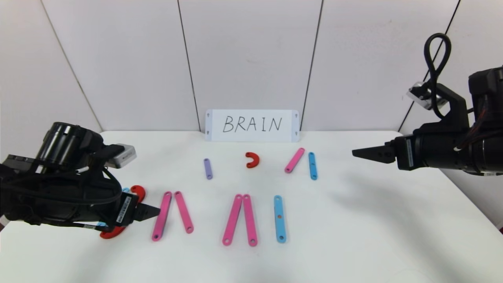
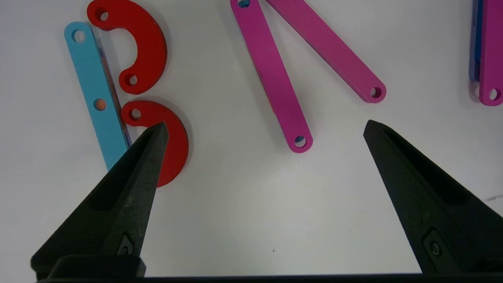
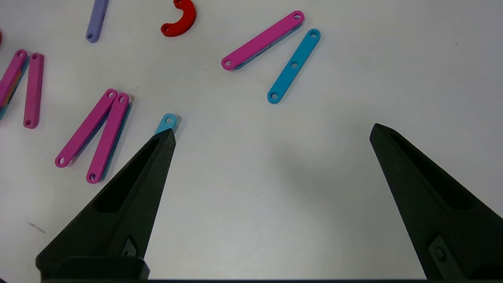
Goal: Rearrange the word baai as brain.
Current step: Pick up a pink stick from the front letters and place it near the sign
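The word lies in a row across the table front. At the left the B is a light-blue strip (image 2: 96,98) with two red curves (image 2: 143,47), largely hidden by my left arm in the head view. Then come a pink strip pair (image 1: 172,214), a second pink pair (image 1: 239,225) and a light-blue strip (image 1: 279,218). Behind them lie a purple strip (image 1: 208,168), a red curve (image 1: 252,159), a pink strip (image 1: 294,160) and a blue strip (image 1: 312,166). My left gripper (image 2: 265,127) is open and empty, low beside the B and the first pink pair. My right gripper (image 3: 271,131) is open and empty, raised at the right.
A white card (image 1: 252,125) with handwritten "BRAIN" stands against the back wall. The white table (image 1: 373,220) ends at the right near my right arm. White wall panels close the back.
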Robot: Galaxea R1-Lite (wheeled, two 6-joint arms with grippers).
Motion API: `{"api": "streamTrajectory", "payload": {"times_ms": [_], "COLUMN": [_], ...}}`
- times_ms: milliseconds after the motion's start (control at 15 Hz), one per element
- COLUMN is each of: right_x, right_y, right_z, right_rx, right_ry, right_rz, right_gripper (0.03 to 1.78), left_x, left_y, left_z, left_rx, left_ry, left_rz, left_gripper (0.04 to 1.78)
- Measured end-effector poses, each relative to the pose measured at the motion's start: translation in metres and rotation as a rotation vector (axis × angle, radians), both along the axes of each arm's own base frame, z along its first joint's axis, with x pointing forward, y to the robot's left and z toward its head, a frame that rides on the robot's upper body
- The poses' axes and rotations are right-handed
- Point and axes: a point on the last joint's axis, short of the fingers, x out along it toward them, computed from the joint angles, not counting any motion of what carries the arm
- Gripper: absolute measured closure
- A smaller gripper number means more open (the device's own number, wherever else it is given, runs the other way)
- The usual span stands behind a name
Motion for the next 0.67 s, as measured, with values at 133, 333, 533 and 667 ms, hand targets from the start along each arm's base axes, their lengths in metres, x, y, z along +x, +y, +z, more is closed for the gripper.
{"api": "streamTrajectory", "payload": {"times_ms": [133,333,533,667], "right_x": [0.003,0.005,0.006,0.006], "right_y": [0.000,0.000,0.000,0.000], "right_z": [-0.003,-0.006,-0.007,-0.008], "right_rx": [-0.002,-0.004,-0.005,-0.005], "right_ry": [0.012,0.021,0.027,0.028], "right_rz": [-0.001,-0.004,-0.005,-0.006], "right_gripper": [0.08,0.08,0.08,0.08], "left_x": [0.005,0.014,0.021,0.024], "left_y": [-0.008,-0.019,-0.023,-0.024], "left_z": [-0.013,-0.029,-0.042,-0.047], "left_rx": [-0.004,0.019,0.034,0.037], "left_ry": [-0.016,-0.012,0.019,0.037], "left_rz": [0.037,0.104,0.119,0.131], "left_gripper": [0.08,0.08,0.08,0.08]}}
